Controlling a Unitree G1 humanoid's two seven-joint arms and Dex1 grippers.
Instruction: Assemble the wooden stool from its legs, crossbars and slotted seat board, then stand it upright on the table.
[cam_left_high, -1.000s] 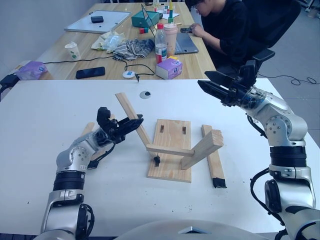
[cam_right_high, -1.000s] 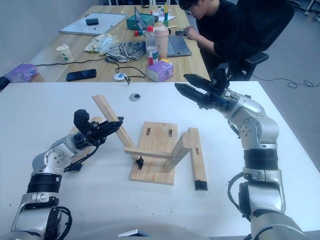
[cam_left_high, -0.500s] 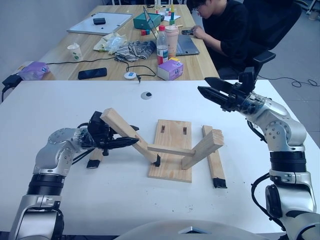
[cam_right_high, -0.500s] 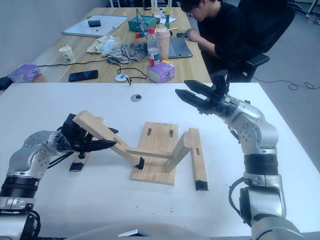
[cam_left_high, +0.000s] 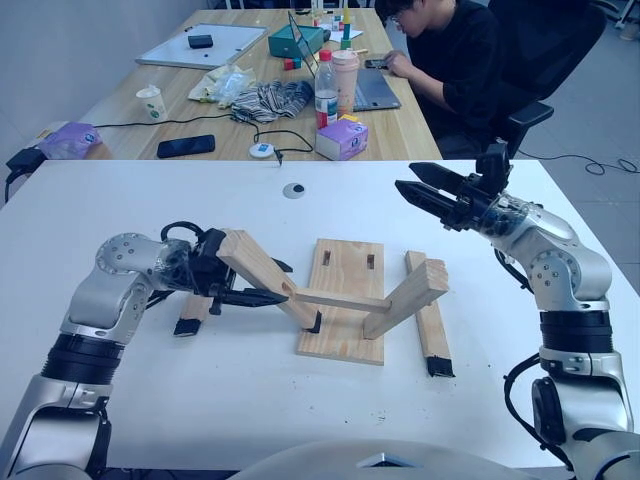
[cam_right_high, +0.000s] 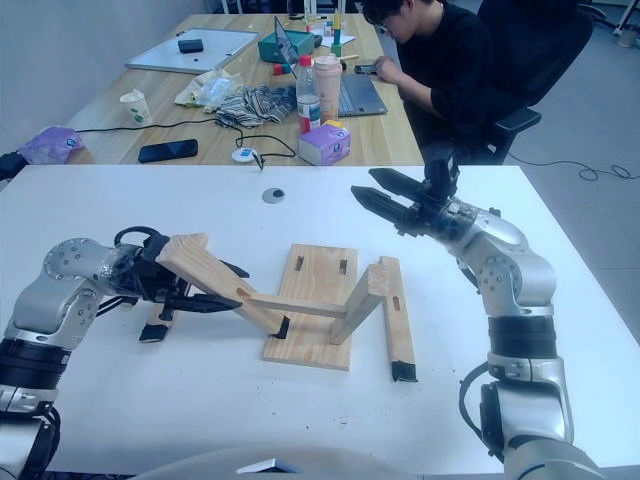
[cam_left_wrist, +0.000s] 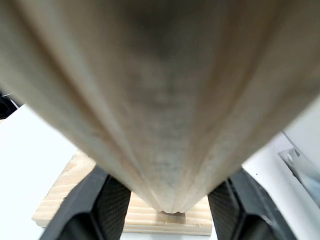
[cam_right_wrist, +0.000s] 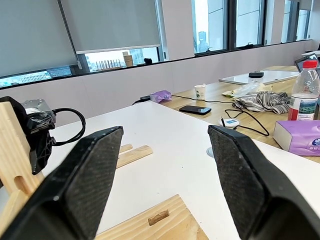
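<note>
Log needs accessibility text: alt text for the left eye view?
The left end effector grips a tilted wooden leg, joined by a crossbar to a second leg, over the slotted seat board lying flat on the white table. The right end effector hangs open above the table; another leg lies flat beside the board.

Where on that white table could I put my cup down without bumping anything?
Bare patches: the white table's near edge, in front of the slotted wooden seat board; and its far left corner, beyond the left gripper. The middle is crowded: the held wooden leg, thin crossbar and propped leg cluster around the board.
</note>
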